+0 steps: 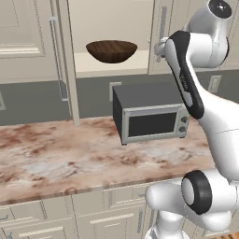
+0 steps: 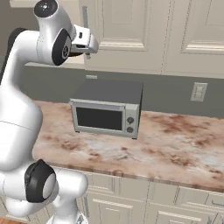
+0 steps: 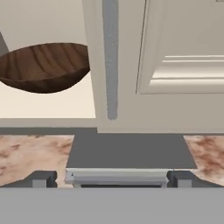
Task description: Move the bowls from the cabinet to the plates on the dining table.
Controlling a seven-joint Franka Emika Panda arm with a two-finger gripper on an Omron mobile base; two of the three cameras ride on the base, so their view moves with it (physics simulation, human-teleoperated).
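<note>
Wooden bowl (image 1: 112,51) sits on the pale shelf of the open cabinet (image 1: 103,69), upper centre of the left base frame, above and a bit left of the microwave (image 1: 151,114). In my hand view it's upper left (image 3: 46,66), partly cut off by the cabinet door (image 3: 131,65) with its vertical bar handle (image 3: 110,57) dead centre.

My gripper (image 3: 111,178): fingertips well apart at the bottom of the hand view, nothing between them. Wide open, empty.

Handling guess: wood, rigid, probably light, not fragile. Wide and shallow, so the body looks too broad to span; I'd pinch the rim wall, one finger inside, one outside. The smooth curved outer face could slip, so I'd seat the fingers deep over the lip.

Near rim faces me, best approach point. I'm lined up on the door, not the bowl; need to shift toward frame left before reaching in. Risk: clipping the door edge or handle.

Cream-green bowl and plates: can't place them from here.
</note>
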